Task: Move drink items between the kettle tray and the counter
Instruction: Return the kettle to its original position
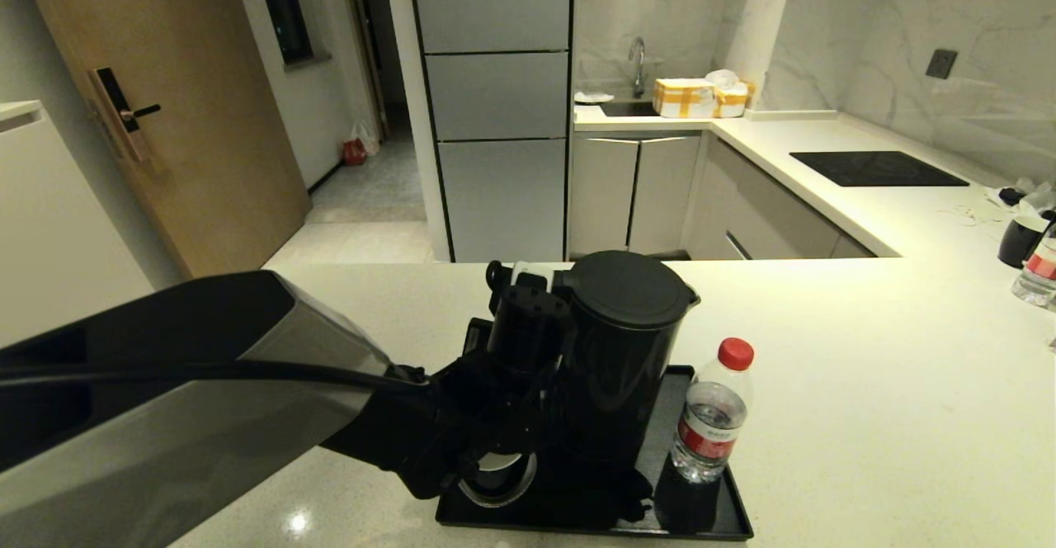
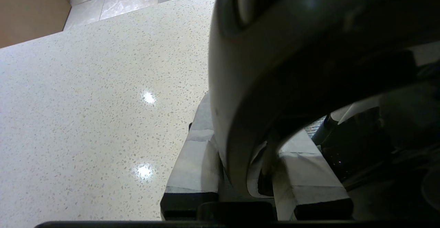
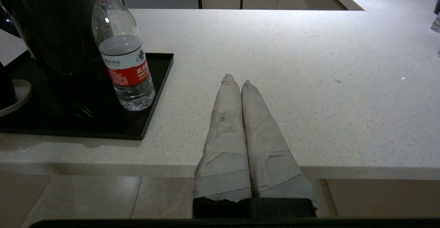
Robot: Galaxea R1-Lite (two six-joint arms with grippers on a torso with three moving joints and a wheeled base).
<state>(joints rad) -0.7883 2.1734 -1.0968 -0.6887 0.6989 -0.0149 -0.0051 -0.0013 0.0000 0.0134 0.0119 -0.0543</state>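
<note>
Left gripper (image 2: 240, 159) pinches the kettle (image 1: 620, 350) handle, kettle upright on the tray (image 1: 701, 515); open counter (image 1: 866, 383) lies beyond the bottle (image 1: 711, 416) (right gripper (image 3: 237, 83) parked, closed).

Glossy black kettle (image 1: 617, 358); clear plastic bottle (image 1: 711, 424); speckled glossy stone counter (image 1: 866, 399).

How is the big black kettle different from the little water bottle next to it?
The kettle is black and you cannot see inside; the bottle is clear. The kettle is taller and wider than the bottle. The left gripper grips the kettle's handle; nothing touches the bottle. Both stand upright over the tray.
</note>
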